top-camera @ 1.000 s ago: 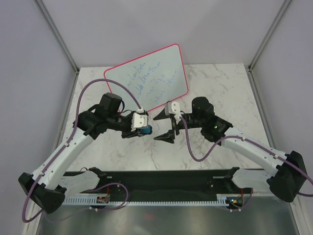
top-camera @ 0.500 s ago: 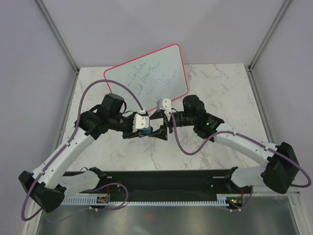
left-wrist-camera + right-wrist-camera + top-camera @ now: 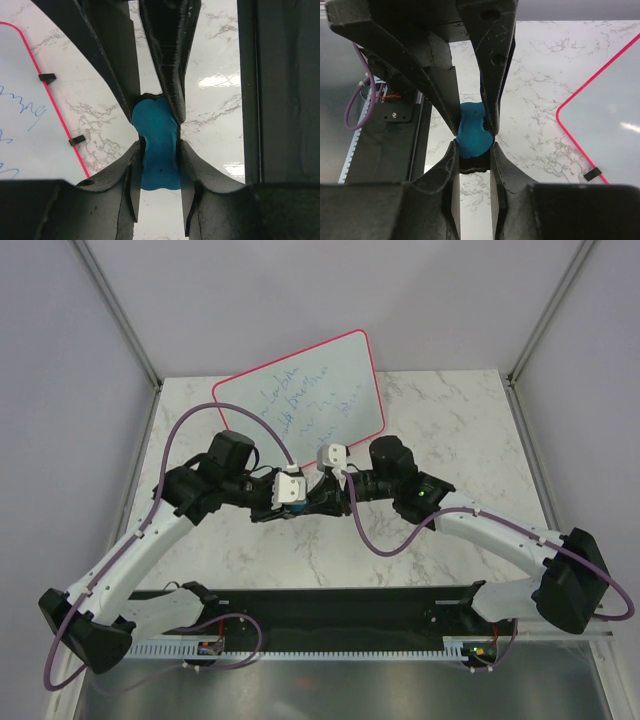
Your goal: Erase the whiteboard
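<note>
The whiteboard point(image 3: 300, 390) with a thin pink-red frame leans at the back of the table, with blue handwriting on it. It also shows in the left wrist view point(image 3: 20, 100) and the right wrist view point(image 3: 610, 115). A soft blue eraser point(image 3: 300, 505) hangs above the marble table, in front of the board. My left gripper point(image 3: 297, 502) is shut on the blue eraser point(image 3: 157, 130). My right gripper point(image 3: 320, 502) meets it from the right, and its jaws pinch the opposite end of the eraser point(image 3: 472, 132). Each wrist view shows the other gripper's fingers coming in from the top.
The marble table point(image 3: 450, 420) has grey walls on both sides and behind. A black rail point(image 3: 330, 605) with the arm bases runs along the near edge. Purple cables loop over both arms. Two small black feet point(image 3: 47, 77) show at the board's edge.
My right gripper has moved left to the eraser held by my left gripper, and its jaws have gone from wide open to closed on it. The left arm has barely moved.
</note>
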`<state>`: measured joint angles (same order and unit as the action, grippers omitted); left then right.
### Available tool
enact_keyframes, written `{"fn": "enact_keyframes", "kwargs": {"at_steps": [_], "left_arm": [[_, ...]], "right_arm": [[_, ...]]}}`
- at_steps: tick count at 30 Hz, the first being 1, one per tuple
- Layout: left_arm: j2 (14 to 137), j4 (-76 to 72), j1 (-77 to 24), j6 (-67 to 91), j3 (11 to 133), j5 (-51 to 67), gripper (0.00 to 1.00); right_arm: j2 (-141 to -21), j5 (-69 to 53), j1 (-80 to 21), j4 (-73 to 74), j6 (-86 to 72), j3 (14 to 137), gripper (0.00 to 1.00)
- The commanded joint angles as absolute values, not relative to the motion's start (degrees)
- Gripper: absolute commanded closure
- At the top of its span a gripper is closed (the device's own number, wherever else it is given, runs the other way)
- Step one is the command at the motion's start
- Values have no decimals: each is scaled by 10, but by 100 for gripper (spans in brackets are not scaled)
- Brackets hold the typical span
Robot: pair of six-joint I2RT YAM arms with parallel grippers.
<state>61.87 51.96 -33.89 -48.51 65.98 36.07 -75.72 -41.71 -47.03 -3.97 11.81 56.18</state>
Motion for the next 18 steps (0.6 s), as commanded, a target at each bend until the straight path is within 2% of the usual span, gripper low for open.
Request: {"fn": "enact_keyframes", "kwargs": {"at_steps": [1,2,4,5,7,9,15,18], "left_arm": [[615,517,-344,-491,664,365,95],[614,514,-344,-487,661,362,79],[605,506,-342,-486,656,354,57],[600,504,-341,-485,648,352,37],[591,490,-331,-483,638,352,28],[580,481,-315,-478,625,370,2],[569,456,-191,-412,643,491,1],[577,431,-178,-324,666,524,1]], "right_arm": [[-754,-425,-470,-46,123,577,80],[-753,-425,-471,-46,123,577,87],[-748,-418,-470,-45,123,574,93],[-746,-414,-471,-47,122,573,100],[-737,-403,-469,-50,120,570,100],[-723,-387,-469,-55,117,566,100],[-646,-282,-465,-159,77,487,100],[-595,-223,-465,-321,46,412,100]]}}
